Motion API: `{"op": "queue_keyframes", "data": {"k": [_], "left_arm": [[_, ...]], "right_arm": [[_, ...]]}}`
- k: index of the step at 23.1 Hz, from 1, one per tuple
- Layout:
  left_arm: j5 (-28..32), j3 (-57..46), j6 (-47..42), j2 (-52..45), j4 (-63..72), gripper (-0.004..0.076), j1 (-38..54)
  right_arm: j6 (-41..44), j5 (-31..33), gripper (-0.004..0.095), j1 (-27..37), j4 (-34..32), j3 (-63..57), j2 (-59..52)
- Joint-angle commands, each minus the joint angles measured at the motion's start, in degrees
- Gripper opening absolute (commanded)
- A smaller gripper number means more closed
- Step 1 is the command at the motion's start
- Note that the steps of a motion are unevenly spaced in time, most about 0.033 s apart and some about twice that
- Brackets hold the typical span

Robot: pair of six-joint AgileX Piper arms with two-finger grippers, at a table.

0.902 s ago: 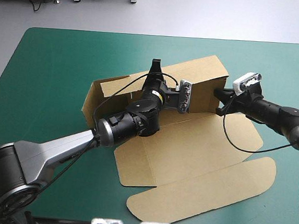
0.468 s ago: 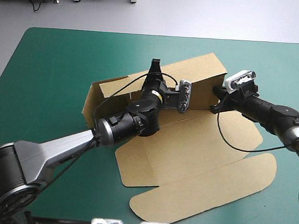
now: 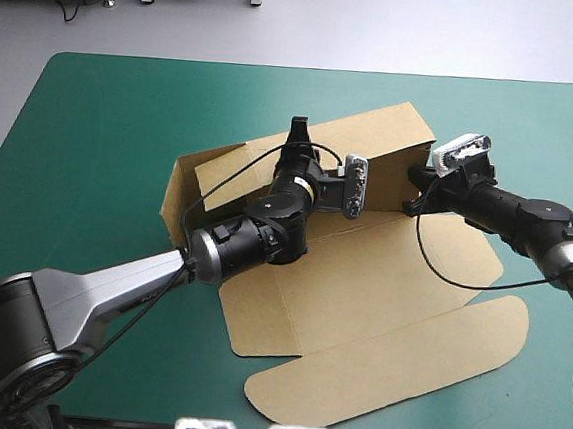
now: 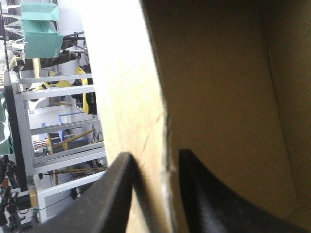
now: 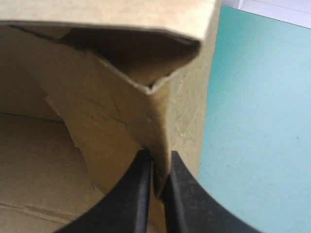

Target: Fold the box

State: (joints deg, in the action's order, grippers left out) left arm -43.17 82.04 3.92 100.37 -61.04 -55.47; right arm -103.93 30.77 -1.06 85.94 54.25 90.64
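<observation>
High view, brown box (image 3: 381,283), teal-green table (image 3: 103,128)

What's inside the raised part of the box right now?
Nothing loose shows inside the box. The left gripper straddles the back wall, one finger inside; the right gripper pinches the right wall's edge. The left arm hides the floor beneath it.

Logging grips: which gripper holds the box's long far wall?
Neither; the left gripper is opening around the box's far wall mid-length; the right gripper pinches its end flap.
</observation>
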Motion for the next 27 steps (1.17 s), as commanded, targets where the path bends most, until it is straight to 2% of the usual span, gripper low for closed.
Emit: {"op": "queue_keyframes", "data": {"k": [1, 8, 16, 21, 23, 24, 25, 26, 27], "left_arm": [[6.37, 0.87, -9.34, -1.53, -3.50, 0.0386, -1.35], [7.70, 0.87, -15.76, -1.53, -13.79, 0.0401, -2.33], [3.87, 0.87, -22.61, -2.07, -26.61, 0.0382, -8.87], [4.30, 0.87, -36.93, -8.24, -30.97, 0.0284, -9.85], [4.94, 0.87, -41.51, -12.02, -30.97, 0.0195, -9.85], [4.94, 0.87, -42.22, -14.32, -30.97, 0.0085, -9.25], [4.65, 0.87, -42.50, -15.13, -30.65, 0.0036, -8.77], [3.86, 0.87, -42.50, -16.58, -29.61, -0.0006, -7.44], [2.70, 0.87, -42.50, -17.55, -28.53, -0.0005, -6.11]], "right_arm": [[1.71, 5.78, -0.0001, -1.03, -0.82, 1.22, -2.33], [3.52, 5.78, -0.0001, -1.03, -1.91, 1.22, -2.33], [6.63, 5.78, -0.0001, -1.03, -3.37, 1.22, -2.33], [9.57, 4.51, -0.0001, -1.03, -4.76, 1.22, -2.33], [13.08, 1.83, -0.0001, -1.03, -5.27, 1.22, -2.83], [14.92, 0.27, -0.0001, -1.03, -6.36, 1.22, -3.96], [16.14, -0.21, -0.0001, -1.03, -6.89, 1.22, -4.51], [18.11, -1.47, -0.0001, -1.03, -8.07, 1.22, -5.97], [20.35, -2.01, -0.0001, -1.03, -9.55, 1.22, -7.24]]}}
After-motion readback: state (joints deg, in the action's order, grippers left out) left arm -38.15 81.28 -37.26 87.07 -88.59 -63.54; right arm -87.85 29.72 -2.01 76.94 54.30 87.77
